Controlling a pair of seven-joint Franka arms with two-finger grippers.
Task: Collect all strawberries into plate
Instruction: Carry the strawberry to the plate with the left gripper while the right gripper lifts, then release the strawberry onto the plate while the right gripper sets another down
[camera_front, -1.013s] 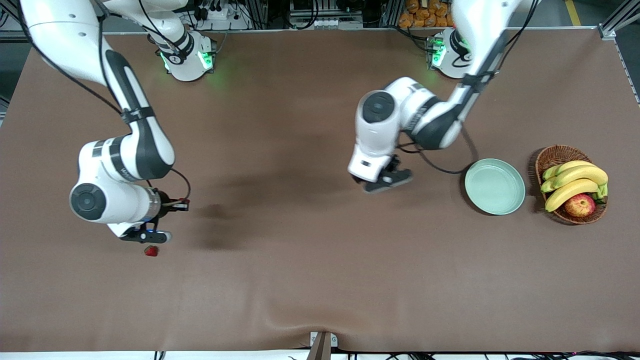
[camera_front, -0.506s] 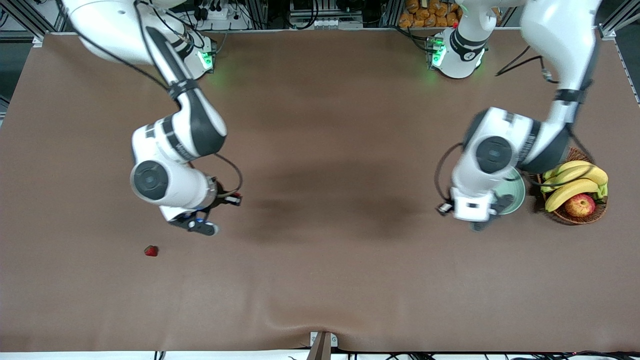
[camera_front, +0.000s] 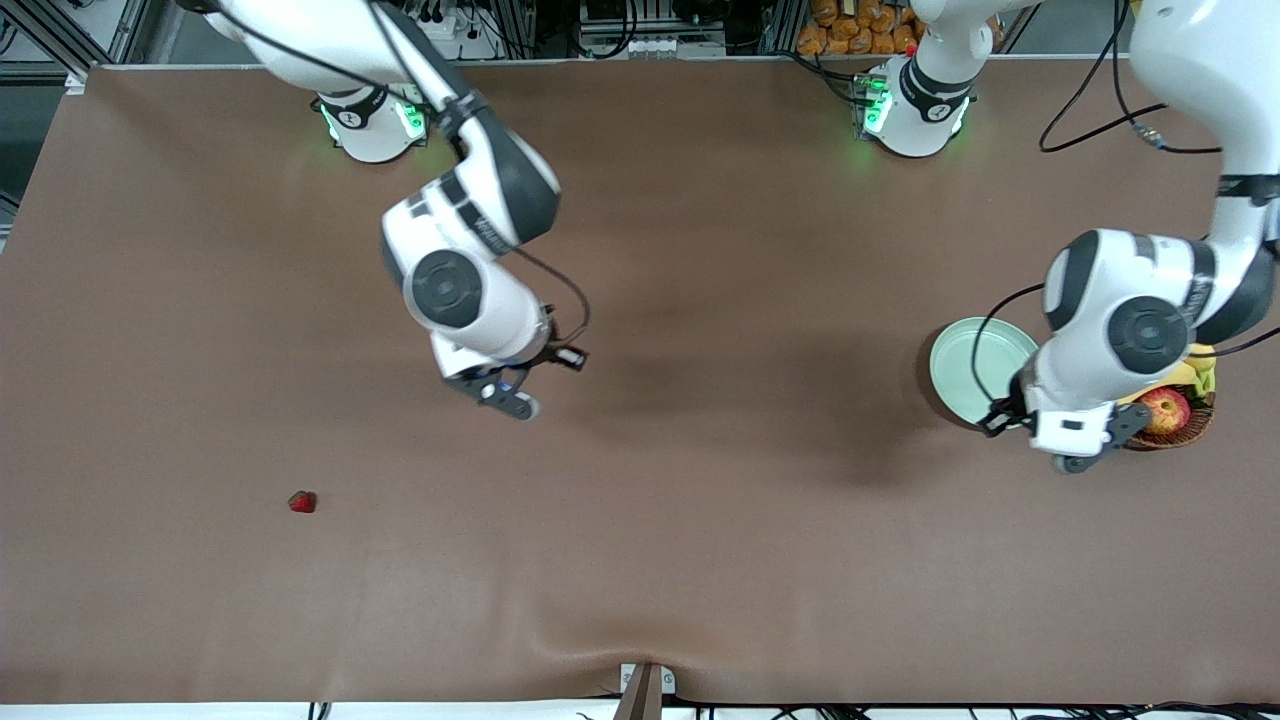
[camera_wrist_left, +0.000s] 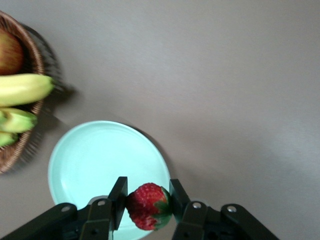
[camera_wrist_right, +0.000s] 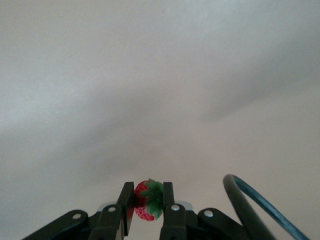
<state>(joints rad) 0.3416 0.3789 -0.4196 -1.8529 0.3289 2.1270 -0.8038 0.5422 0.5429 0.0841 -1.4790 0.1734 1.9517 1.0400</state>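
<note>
While one strawberry (camera_front: 301, 501) lies loose on the brown table (camera_front: 700, 560), nearest the front camera and toward the right arm's end, two others are already gripped. No gripper is near that loose berry, and it is well apart from the plate (camera_front: 965, 368).

Higher in the front view, the right gripper (camera_front: 503, 392) is held over bare table near the middle, well short of the plate. In the right wrist view its fingers (camera_wrist_right: 168, 200) are seen pinched narrowly on a second strawberry (camera_wrist_right: 146, 200), the green cap turned to one side.

The left gripper (camera_front: 1078, 440) is held toward the left arm's end, just beside the plate and in front of the basket (camera_front: 1180, 425) of bananas (camera_wrist_left: 22, 89) and an apple (camera_front: 1160, 408). In the left wrist view a third strawberry (camera_wrist_left: 148, 205) is clamped between its fingers (camera_wrist_left: 118, 199), over the plate's rim.

The pale green plate appears empty, so no berry is judged delivered yet.

Each berry is judged small, light and soft, easily bruised or squeezed out sideways. A light pinch across the widest part of the red flesh is advised, not on the leafy cap. Rolling on release is likely.
</note>
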